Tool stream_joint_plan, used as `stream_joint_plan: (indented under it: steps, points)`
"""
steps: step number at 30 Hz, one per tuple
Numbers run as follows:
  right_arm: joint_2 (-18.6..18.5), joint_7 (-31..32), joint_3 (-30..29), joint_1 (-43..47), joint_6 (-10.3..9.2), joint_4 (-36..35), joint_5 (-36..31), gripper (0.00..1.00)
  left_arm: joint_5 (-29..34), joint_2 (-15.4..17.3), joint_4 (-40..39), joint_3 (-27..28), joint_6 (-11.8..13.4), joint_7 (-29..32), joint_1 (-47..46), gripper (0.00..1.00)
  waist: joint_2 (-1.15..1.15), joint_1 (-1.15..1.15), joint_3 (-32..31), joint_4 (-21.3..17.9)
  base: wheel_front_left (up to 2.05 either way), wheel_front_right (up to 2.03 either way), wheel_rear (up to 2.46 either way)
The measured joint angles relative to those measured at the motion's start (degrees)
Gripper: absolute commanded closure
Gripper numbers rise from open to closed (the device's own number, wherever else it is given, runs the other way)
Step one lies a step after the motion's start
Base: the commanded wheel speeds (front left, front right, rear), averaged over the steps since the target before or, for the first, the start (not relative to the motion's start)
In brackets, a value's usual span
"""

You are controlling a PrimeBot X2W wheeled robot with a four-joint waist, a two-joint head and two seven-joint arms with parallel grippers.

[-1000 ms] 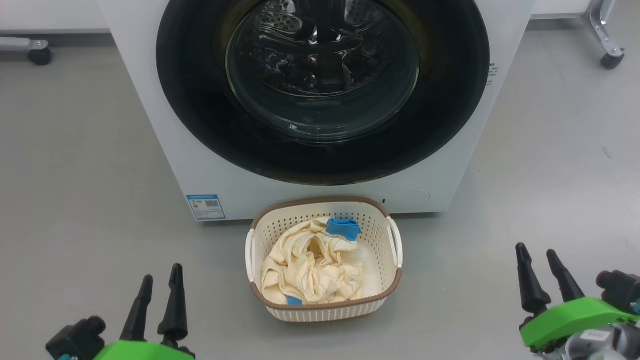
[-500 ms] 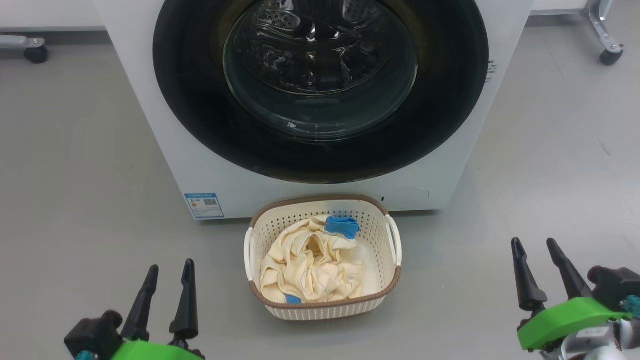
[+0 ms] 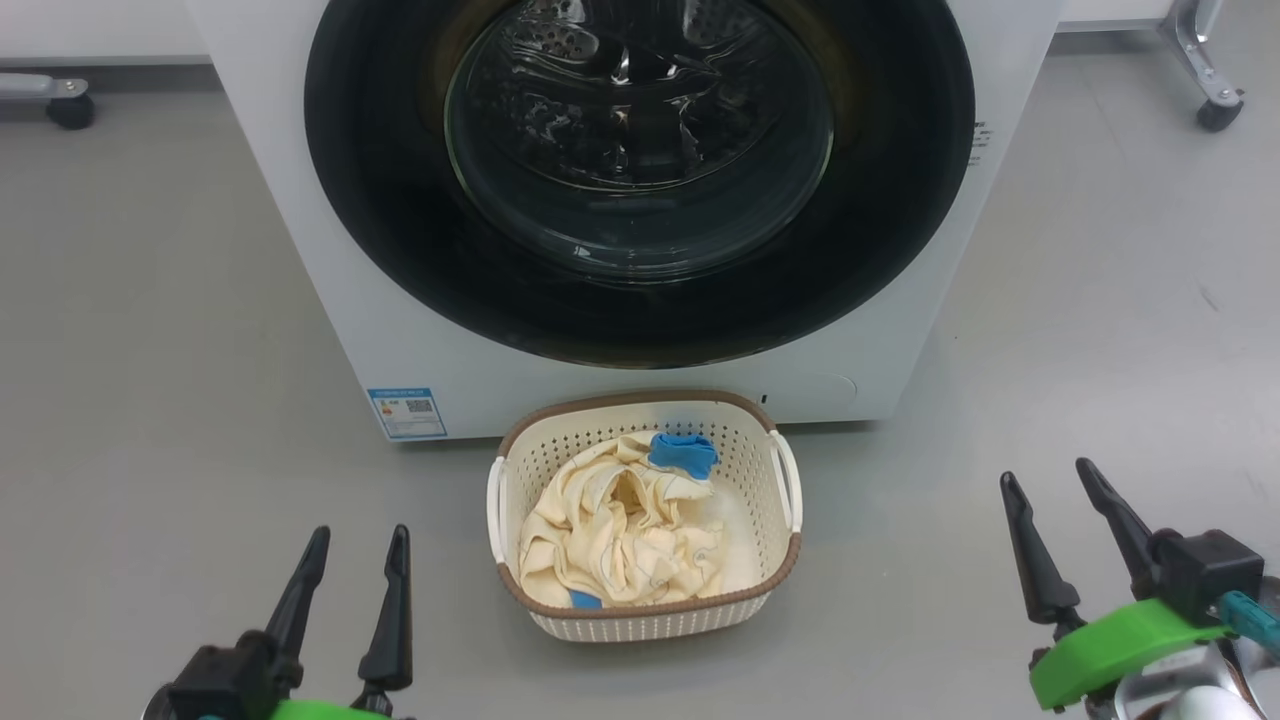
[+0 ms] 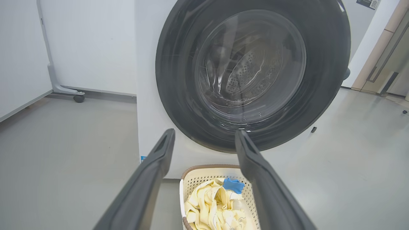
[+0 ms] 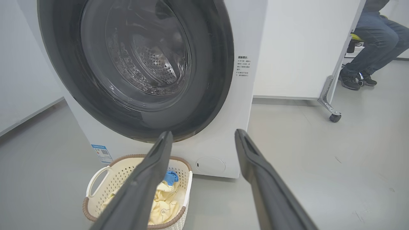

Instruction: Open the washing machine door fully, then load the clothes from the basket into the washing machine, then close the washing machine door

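None of the three steps looks done to me: door (image 3: 640, 150) shut on the washer (image 3: 420, 370), clothes (image 3: 620, 530) in the basket (image 3: 640, 620) just on its near side, left gripper (image 3: 360, 535) and right gripper (image 3: 1045, 472) hanging nearer still, jaws open and empty.

Grey floor (image 3: 140, 300), smooth. White partition panel (image 5: 297, 48) stands on a metal foot with a caster (image 5: 334, 117). Second caster (image 3: 72, 110) at far left. Seated person's legs (image 5: 374, 44), jeans and dark shoes, beyond the panel.
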Motion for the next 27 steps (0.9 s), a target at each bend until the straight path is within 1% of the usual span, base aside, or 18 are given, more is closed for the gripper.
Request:
stream_joint_plan:
  steps: [7,17,20,27]
  points:
    - [-0.8,-1.2,1.3,-0.2,0.0,-0.7,-4.2,0.0,4.6,0.1,-0.7,-0.4,0.0,-1.0,0.2,0.0,0.0,0.0,-0.1,-0.2,0.0,0.0,0.0]
    - [-1.1,-1.3,0.6,-0.2,0.0,-0.8,-4.5,0.0,4.7,0.1,-0.8,-0.2,0.0,-1.0,1.3,0.0,0.0,0.0,-0.3,-0.3,0.0,0.0,0.0]
    - [-0.8,-1.3,-0.4,-0.2,0.0,-0.8,-3.5,0.0,4.7,0.1,-0.8,-0.1,0.0,-1.0,1.3,0.0,0.0,0.0,-0.3,-0.4,0.0,0.0,0.0]
    - [-0.1,-1.3,-1.5,-0.2,0.0,-0.8,-3.5,0.0,4.7,0.1,-0.8,0.2,0.0,-1.0,1.3,0.0,0.0,0.0,0.0,-0.6,0.0,0.0,0.0]
